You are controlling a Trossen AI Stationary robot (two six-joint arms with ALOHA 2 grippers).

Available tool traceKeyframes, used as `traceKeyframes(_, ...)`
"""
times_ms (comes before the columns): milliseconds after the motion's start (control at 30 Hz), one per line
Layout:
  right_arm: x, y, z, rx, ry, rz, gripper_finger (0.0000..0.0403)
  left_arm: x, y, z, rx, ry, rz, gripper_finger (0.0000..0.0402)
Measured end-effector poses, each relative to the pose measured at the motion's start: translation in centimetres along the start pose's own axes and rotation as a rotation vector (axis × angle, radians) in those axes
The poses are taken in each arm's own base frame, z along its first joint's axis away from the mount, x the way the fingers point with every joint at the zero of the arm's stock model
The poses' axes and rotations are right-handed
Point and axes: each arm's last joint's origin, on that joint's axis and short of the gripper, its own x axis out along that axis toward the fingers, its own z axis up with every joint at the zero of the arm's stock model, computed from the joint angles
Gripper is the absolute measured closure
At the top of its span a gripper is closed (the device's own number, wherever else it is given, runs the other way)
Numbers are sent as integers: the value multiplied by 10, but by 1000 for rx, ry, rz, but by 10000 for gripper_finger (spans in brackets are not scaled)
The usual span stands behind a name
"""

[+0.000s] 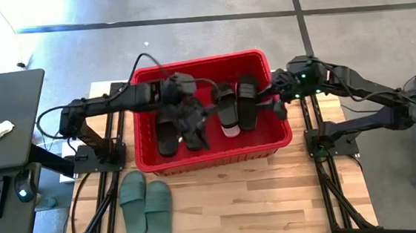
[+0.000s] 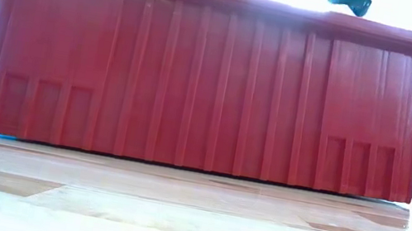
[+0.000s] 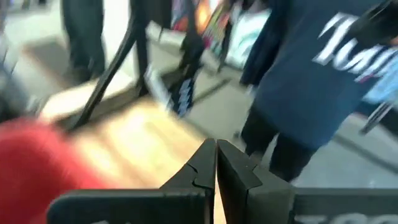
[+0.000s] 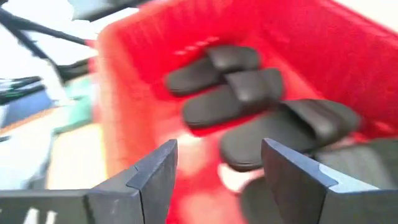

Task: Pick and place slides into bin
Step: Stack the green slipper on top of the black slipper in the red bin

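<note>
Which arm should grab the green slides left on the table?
Probably left. The green slides lie in front of the bin's left corner, on that arm's side. The left gripper is over the bin, shut and empty; the right gripper is at the bin's right end.

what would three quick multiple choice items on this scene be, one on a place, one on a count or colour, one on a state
1. Where does the sage green pair lie?
A. in the bin
B. on the table in front of the bin
C. on the floor

2. How many green slides are outside the red bin?
A. one
B. two
C. four

3. How is the right tool?
A. open and empty
B. shut on a black slide
C. shut on the rim

Answers:
1 B, the high view shows both green slides side by side on the wood, outside the bin's near wall.
2 B, just that pair lies outside.
3 A, the right wrist view shows its fingers spread with nothing between, black slides beyond them. The left tool is shut, over the bin.
</note>
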Motion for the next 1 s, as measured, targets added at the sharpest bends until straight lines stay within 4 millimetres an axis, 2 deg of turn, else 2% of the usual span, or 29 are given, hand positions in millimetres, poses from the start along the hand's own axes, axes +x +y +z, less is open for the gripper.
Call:
traceKeyframes(133, -12, 6, -2, -8, -12, 159, 180, 20, -27, 32, 2, -129, -57, 399)
traceKeyframes(233, -19, 10, -4, -15, -13, 258, 180, 33, -52, 52, -33, -159, -32, 399)
traceKeyframes(400, -30, 17, -7, -39, -24, 336, 180, 59, -95, 61, -182, -95, 28, 399)
traceKeyframes(533, -37, 24, -10, -64, -30, 372, 180, 79, -133, 52, -328, 44, 94, 399)
traceKeyframes(667, -40, 30, -12, -87, -29, 404, 181, 91, -175, 36, -476, 222, 206, 399)
traceKeyframes(867, -37, 35, -13, -84, -21, 356, 181, 91, -237, 7, -593, 462, 446, 401)
traceKeyframes(1000, -34, 37, -13, -90, -23, 297, 181, 93, -271, -15, -629, 611, 583, 401)
